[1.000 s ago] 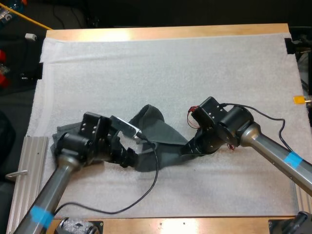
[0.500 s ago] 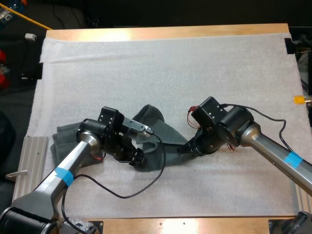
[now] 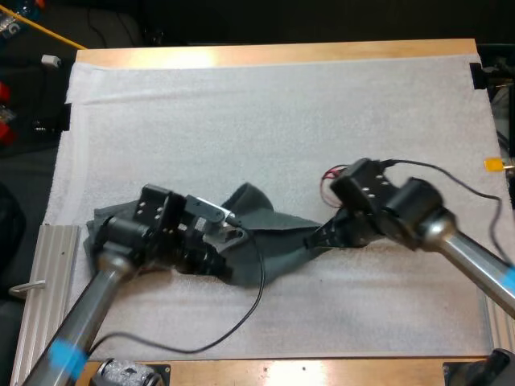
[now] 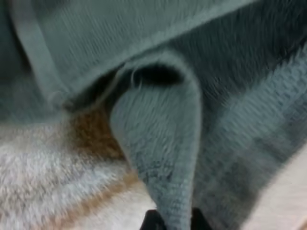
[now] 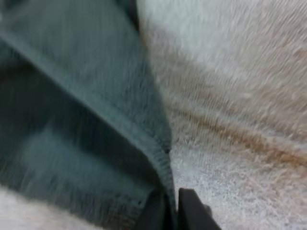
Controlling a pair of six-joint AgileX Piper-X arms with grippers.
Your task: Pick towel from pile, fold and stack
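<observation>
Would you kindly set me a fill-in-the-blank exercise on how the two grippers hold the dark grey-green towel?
The dark grey-green towel hangs above the white ____.
The left gripper is ____ on a fold of it.
Seen from the high view, the right gripper holds the towel's ____ end.
Missing: mat; shut; right.

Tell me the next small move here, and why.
Probably draw the two tools apart to stretch the towel flat. The left tool pinches a fold of the towel and the right tool pinches its edge, while the cloth between them hangs bunched and creased above the mat, too rumpled to fold.
</observation>
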